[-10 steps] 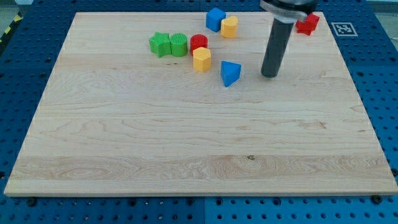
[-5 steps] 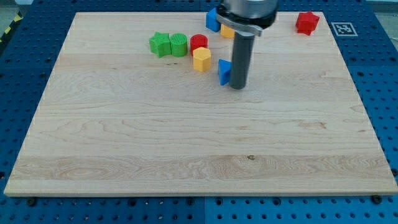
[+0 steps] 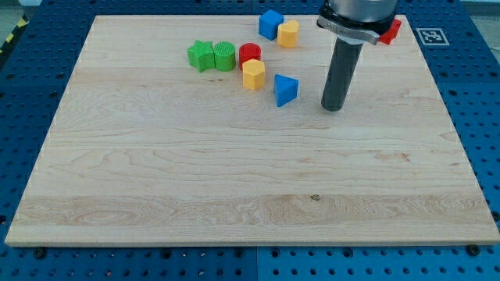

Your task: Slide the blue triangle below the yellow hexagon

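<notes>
Blue triangle [image 3: 286,90] lying on wooden worktop [image 3: 234,195], just right of yellow hexagon [image 3: 253,74] and slightly nearer, not touching. Still beside rather than below the hexagon, so task looks unfinished. Hexagon pressed against red cylinder [image 3: 249,54] on its far side; green star [image 3: 201,55] and green cylinder [image 3: 225,55] side by side further left. Blue cube [image 3: 270,23] and second yellow block [image 3: 288,33] paired at far edge. Red block [image 3: 390,30] far right, partly hidden behind arm.

End effector a plain rod, no jaws to open or clench, holding nothing. My tip [image 3: 333,108] down at worktop, right of blue triangle with a clear gap, touching no block. Placement on triangle's right likely suits a leftward push toward spot below hexagon
</notes>
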`<state>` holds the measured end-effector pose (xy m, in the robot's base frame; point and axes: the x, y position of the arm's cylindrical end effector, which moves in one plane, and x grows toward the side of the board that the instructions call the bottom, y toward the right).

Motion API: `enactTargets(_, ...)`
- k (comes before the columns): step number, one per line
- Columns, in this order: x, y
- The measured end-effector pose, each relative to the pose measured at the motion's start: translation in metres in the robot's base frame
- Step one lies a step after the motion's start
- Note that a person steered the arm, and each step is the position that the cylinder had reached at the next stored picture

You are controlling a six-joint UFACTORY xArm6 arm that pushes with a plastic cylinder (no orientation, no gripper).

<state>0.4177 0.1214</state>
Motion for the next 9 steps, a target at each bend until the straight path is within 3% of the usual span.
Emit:
enactTargets(2, 0.0, -0.01)
enactTargets(4, 0.0, -0.056)
enactTargets(6, 0.002, -0.002)
enactTargets(7, -0.034, -0.002)
enactTargets(9, -0.019, -0.058)
